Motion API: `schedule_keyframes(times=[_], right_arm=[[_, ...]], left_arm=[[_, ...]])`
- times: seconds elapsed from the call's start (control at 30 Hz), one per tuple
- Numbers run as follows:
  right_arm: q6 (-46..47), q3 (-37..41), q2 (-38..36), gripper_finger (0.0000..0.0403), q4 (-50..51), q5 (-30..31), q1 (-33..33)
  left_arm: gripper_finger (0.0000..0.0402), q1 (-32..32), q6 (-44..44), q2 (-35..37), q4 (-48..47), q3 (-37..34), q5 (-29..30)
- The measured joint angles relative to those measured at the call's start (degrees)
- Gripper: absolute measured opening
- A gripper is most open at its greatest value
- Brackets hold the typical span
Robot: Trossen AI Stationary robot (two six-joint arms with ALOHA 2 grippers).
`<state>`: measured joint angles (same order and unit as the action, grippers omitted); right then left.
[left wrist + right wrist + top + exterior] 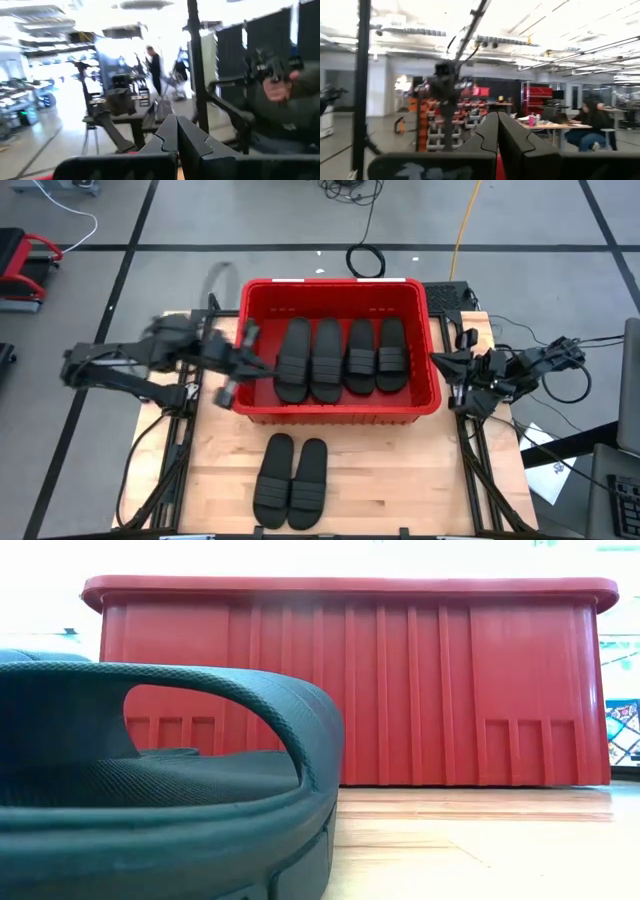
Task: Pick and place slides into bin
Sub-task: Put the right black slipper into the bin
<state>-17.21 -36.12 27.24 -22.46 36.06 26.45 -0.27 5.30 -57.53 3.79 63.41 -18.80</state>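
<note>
Centre frame, bin (335, 412) holding four slides (341, 358), two slides (291, 481) below, left gripper (262, 367) fingers together, right gripper (438, 360) fingers together.

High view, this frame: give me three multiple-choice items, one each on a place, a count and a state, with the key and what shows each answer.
1. Where do the two black rubber slide sandals outside the tub lie?
A. On the wooden table in front of the tub
B. On the floor behind the tub
C. On the tub's rim

2. How many sandals lie inside the large red plastic bin?
A. Two
B. Four
C. Six

3. What is the state of the left tool?
A. Shut on a sandal
B. Open wide
C. Shut, holding nothing

Key: 1 A, the pair rests side by side on the table, apart from the bin. 2 B, four soles lie abreast in it. 3 C, the left tool sits at the bin's left wall, fingers together and empty in the wrist view.
</note>
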Motion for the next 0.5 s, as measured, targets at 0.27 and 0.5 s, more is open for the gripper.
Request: schedule_keyframes(times=[0.27,0.5], right_arm=[[-3.98,-3.78,2.23,0.0000,-0.42,4.65,0.03],[-4.07,-15.31,4.26,0.0000,11.85,4.55,0.14]], left_arm=[[0.0000,-2.27,-4.83,23.48,-12.32,-17.24,14.85],[0.0000,-2.34,-6.25,35.10,-18.22,-21.21,21.28]])
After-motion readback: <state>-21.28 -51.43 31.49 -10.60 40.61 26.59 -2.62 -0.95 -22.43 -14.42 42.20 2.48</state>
